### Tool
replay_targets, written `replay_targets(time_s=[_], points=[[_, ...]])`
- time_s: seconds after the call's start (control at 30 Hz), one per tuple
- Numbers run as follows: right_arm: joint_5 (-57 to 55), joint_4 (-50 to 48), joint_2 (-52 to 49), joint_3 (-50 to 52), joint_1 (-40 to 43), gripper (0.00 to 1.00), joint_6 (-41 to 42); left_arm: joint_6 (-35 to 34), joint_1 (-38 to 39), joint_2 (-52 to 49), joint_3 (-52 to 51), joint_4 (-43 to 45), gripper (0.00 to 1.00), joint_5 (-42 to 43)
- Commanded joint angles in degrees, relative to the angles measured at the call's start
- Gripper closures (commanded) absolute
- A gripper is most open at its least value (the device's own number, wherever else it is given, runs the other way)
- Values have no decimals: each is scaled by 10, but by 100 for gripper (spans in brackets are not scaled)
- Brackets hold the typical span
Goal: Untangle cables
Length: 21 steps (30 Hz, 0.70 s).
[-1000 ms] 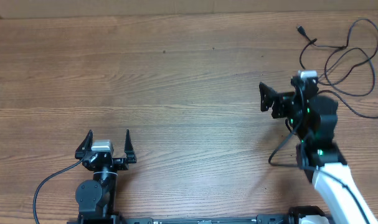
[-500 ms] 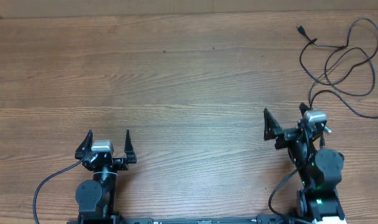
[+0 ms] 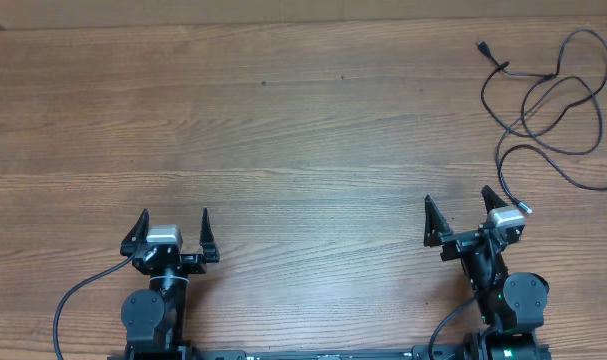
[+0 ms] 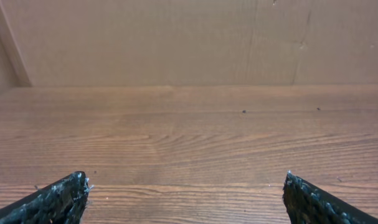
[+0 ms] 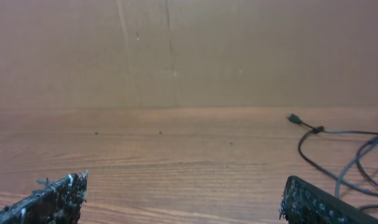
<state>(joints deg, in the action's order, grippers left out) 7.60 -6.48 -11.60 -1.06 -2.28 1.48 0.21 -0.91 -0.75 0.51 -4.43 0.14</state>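
Cables (image 3: 505, 67) lie in loose, thin black loops, one small plug end showing, at the surface's (image 3: 283, 130) far right corner. I see my left fingers (image 3: 206, 228) spread wide and empty. My right fingers (image 3: 430, 215) are likewise apart, with one strand just beside them.

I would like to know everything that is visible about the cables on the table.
The cables are thin, black, flexible cords, rubbery in look, lying flat on the wooden table at its far right. They form loose, crossing loops. One end bears a small black plug; another, silver-tipped, lies close to the open right hand. Nothing but the table seems to touch them.
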Motion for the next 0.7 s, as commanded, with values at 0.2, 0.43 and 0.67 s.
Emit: replay_targets(time_s=[0.2, 0.43, 0.67], points=[[-35, 104, 115, 6, 1, 0, 1, 11, -3, 5, -2, 0, 0, -7], [-37, 109, 115, 6, 1, 0, 1, 11, -3, 5, -2, 0, 0, -7], [-37, 109, 115, 6, 1, 0, 1, 11, -3, 5, -2, 0, 1, -7]])
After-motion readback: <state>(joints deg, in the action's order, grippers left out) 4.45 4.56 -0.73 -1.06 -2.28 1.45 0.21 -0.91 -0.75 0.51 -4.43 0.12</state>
